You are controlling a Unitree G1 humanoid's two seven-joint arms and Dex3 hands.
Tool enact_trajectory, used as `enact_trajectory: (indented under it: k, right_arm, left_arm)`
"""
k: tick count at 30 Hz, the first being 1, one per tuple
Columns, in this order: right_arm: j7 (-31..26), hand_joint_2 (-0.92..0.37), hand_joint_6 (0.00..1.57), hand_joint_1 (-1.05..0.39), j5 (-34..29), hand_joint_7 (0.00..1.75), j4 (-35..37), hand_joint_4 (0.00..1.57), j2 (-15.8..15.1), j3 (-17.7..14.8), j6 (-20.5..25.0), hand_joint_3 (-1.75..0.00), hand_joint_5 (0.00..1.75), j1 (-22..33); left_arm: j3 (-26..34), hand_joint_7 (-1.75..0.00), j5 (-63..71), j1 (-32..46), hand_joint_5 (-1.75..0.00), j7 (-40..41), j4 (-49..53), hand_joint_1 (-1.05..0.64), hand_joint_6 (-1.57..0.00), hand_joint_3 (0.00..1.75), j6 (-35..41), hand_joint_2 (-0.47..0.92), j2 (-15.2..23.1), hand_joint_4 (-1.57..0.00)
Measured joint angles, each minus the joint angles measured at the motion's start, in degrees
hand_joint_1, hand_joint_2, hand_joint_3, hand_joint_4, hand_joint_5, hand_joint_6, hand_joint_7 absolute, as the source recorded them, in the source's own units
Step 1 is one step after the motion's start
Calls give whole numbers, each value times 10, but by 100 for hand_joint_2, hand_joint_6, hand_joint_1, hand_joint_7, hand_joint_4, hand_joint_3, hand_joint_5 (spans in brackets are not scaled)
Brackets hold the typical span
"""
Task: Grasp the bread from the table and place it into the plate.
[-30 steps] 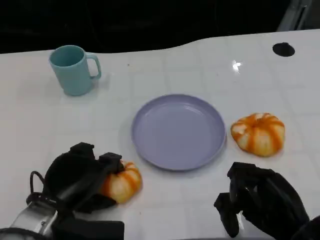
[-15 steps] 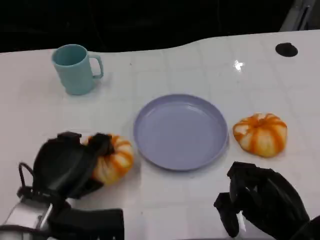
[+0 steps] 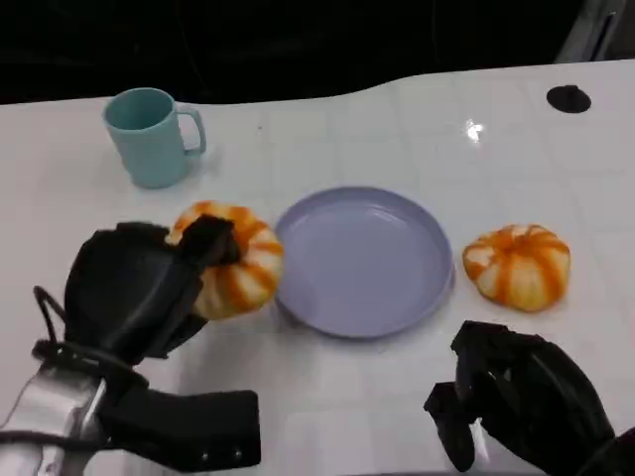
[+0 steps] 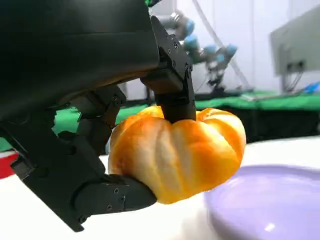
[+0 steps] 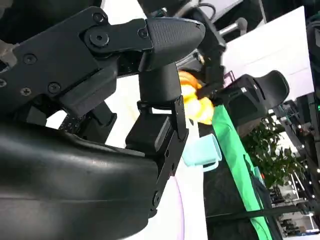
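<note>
In the head view, the left hand [image 3: 139, 293] is gripping the bread [image 3: 230, 260], an orange-striped bun, and holding it just at the near-left rim of the purple plate [image 3: 382, 307]. The bread is not yet over the plate's middle; it is overlapping only the rim. A second bun [image 3: 517, 265] is lying on the white table [image 3: 327, 129] just beside the plate's other side, and a teal mug [image 3: 149, 136] is standing well apart at the far left. The right hand [image 3: 521, 397] is hanging low near the table edge with its fingers curled in and nothing in them.

In the left wrist view, the left hand [image 4: 85, 150] is clamping the bread [image 4: 180, 150] with one finger pressing down from above and another cupping it from beneath; the bread is lifted, with the plate [image 4: 270, 210] lying blurred below and beyond it.

In the right wrist view, the right hand [image 5: 125, 105] is crowding the picture; its fingers seem bent inward on nothing, though the angle makes this hard to judge. The bread [image 5: 197, 102] and mug [image 5: 202, 150] are showing small behind it.

The risk, I judge, is letting go too early: from here the bun would probably be landing on the rim and rolling back onto the table or tipping the plate. The grip is narrow on a round, soft bun, so a quick swing could let it slip out.
</note>
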Motion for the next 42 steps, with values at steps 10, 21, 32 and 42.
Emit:
enact_trajectory:
  k: [10, 21, 32, 42]
  right_arm:
    - [1, -70, 107, -94, -1, 146, 0, 123, 0, -1, -1, -49, 160, 1]
    - [1, -67, 106, -93, 0, 148, -2, 123, -1, -1, 1, -53, 160, 5]
    - [4, -67, 106, -93, 3, 147, -3, 123, -1, -3, 1, -54, 158, 6]
    - [7, -67, 106, -93, 3, 148, -3, 124, -1, -3, 0, -54, 158, 6]
  left_arm:
    - [-19, -156, -35, -111, -175, 23, 125, -24, -82, 122, -88, 33, -43, -93]
    - [-70, -146, -42, -195, -175, 4, 237, -24, -81, 107, -108, 44, -88, -88]
    - [-96, -144, -72, -275, -175, -26, 412, -25, -75, 99, -125, 58, -143, -83]
    - [-115, -1, -90, -311, -38, -98, 483, -63, -42, 36, -132, 92, -158, -37]
